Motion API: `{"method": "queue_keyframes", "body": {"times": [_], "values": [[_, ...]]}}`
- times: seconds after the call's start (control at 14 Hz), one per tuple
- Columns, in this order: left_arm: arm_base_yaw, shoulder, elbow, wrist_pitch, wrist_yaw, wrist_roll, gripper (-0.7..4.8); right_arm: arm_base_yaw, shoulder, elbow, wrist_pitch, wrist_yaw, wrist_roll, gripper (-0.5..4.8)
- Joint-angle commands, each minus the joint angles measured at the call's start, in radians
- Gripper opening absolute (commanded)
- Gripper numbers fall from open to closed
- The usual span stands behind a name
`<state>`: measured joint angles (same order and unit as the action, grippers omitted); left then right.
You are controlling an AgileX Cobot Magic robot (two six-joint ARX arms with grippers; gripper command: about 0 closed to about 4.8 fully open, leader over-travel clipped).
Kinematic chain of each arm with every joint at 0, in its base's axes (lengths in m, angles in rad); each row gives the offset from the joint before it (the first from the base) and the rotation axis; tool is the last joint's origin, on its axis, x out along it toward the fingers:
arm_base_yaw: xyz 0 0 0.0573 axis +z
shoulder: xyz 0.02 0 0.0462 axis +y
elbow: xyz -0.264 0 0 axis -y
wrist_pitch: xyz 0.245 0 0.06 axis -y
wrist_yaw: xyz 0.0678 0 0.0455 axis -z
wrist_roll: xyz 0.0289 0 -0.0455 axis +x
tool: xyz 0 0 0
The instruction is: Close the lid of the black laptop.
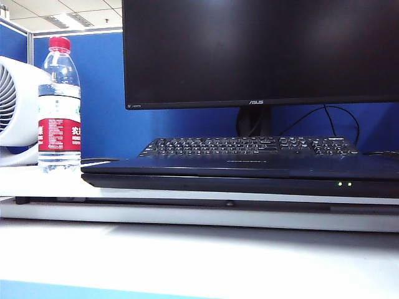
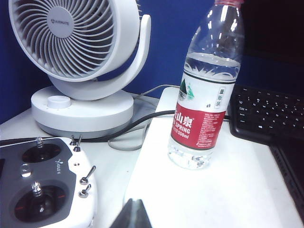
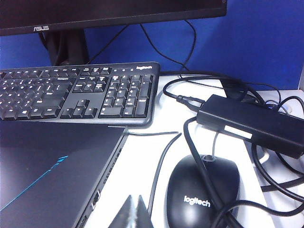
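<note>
Already shut: lid (image 1: 249, 167) lying flat on the black laptop (image 1: 243, 184), plain dark shell up, two green LEDs lit on the front edge, just in front of the keyboard (image 1: 249, 146) and under the ASUS monitor (image 1: 262, 53). Left gripper (image 2: 133, 214) only a dark tip at the wrist view's edge, held low over the white table (image 2: 213, 190), near the water bottle (image 2: 204, 95), white fan (image 2: 80, 61) and remote controller (image 2: 45, 183); fingers' spread impossible to tell. Right gripper (image 3: 133, 213) likewise a dark wedge, poised by the laptop's right side edge, beside the Logitech mouse (image 3: 202, 192) and power brick (image 3: 249, 123); tips seemingly together, touching nothing. Neither arm visible in the exterior view.
</note>
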<state>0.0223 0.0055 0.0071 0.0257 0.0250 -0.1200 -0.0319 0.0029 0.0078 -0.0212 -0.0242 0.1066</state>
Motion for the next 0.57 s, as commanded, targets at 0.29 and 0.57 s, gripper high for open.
{"method": "queue_keyframes", "body": {"times": [0.29,0.57], "values": [[0.000,-0.002,0.000,0.013,0.001,0.008,-0.05,-0.001,-0.001,-0.007,-0.002,-0.001,0.001,-0.01],[0.000,-0.002,0.000,0.013,0.001,0.008,-0.05,0.002,-0.002,-0.007,-0.002,-0.001,0.001,-0.01]]}}
